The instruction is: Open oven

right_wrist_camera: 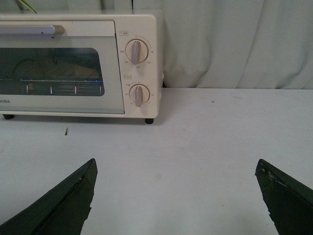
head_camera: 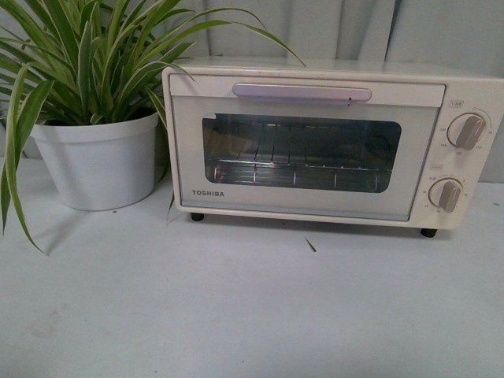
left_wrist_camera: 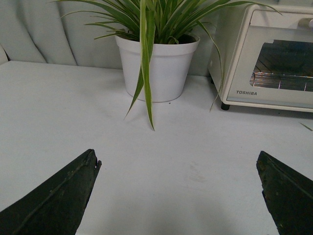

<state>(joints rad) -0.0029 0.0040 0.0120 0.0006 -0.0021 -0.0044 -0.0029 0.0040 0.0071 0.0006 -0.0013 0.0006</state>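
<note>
The cream-white TOSHIBA oven (head_camera: pixel 315 146) stands on the white table, its glass door shut, with a long pale bar handle (head_camera: pixel 302 92) along the door's top and two beige knobs (head_camera: pixel 466 131) at its right. A wire rack shows behind the glass. Neither arm shows in the front view. My left gripper (left_wrist_camera: pixel 178 159) is open and empty over bare table, well short of the oven's left corner (left_wrist_camera: pixel 266 58). My right gripper (right_wrist_camera: pixel 176 166) is open and empty over bare table, in front of the oven's knob side (right_wrist_camera: pixel 137 68).
A white pot (head_camera: pixel 98 161) with a long-leaved striped plant (head_camera: pixel 87 59) stands close to the oven's left side; its leaves hang over the table (head_camera: pixel 236 307). A pale curtain (right_wrist_camera: pixel 234 44) hangs behind. A small leaf scrap (head_camera: pixel 311 245) lies in front of the oven.
</note>
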